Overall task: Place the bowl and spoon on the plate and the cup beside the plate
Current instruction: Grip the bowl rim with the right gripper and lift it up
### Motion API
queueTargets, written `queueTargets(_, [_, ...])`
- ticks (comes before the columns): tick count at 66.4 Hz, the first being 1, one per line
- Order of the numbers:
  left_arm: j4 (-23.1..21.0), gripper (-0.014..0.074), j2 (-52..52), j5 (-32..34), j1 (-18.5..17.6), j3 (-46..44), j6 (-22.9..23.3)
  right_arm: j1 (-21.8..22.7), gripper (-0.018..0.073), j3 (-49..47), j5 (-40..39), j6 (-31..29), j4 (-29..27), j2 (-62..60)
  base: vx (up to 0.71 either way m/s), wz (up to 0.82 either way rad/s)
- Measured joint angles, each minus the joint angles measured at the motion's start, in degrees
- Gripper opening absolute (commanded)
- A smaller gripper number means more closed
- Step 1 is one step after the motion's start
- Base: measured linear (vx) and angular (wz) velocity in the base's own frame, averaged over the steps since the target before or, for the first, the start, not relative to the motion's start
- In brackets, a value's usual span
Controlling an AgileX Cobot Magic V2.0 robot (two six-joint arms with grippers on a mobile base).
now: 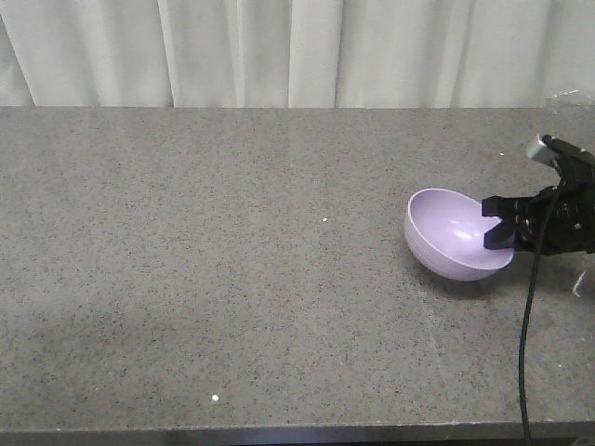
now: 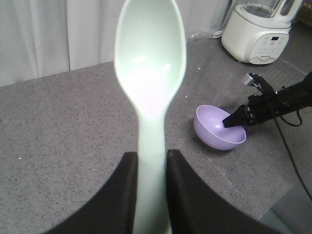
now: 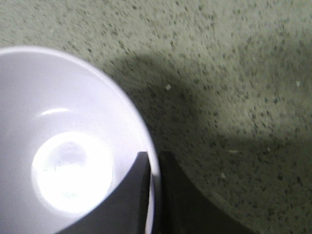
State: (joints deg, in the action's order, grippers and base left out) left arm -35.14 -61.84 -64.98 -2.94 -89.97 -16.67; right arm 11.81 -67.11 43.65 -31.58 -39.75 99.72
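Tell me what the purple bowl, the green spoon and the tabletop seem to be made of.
Bowl: likely plastic, smooth; thin rim, soft highlights. Spoon: likely plastic, pale mint, slightly glossy. Tabletop: grey speckled stone or stone-look laminate; cannot tell which.

lavender bowl (image 1: 451, 232) tilted, rim pinched, pale mint spoon (image 2: 151, 63) upright, handle pinched

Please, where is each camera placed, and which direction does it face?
Front view: stands before the counter, facing the curtain; shows the right end effector clamping the tilted bowl by its rim.
Left wrist view: sits behind the left end effector, which grips the spoon; looks across the counter to the bowl and right arm.
Right wrist view: looks down along its fingers pinching the bowl's rim.
All three views share the bowl.
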Motion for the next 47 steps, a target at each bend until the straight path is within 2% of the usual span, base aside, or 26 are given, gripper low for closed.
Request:
queueTargets(9, [0.1,-0.0007,0.0,-0.3,0.0,0.0,0.0,0.0,-0.0008,-3.5,5.7,-2.9,-3.1,-4.1,0.00,0.00])
queueTargets(26, [0.1,-0.0007,0.0,-0.4,0.0,0.0,0.0,0.0,-0.0006,-8.9,16.0,-8.8,-18.0,-21.9,0.00,0.00])
queueTargets(47, [0.1,-0.0007,0.0,-0.5,0.0,0.0,0.0,0.0,-0.0006,-8.9,18.2,-9.4,-19.5,-34.9,0.00,0.00])
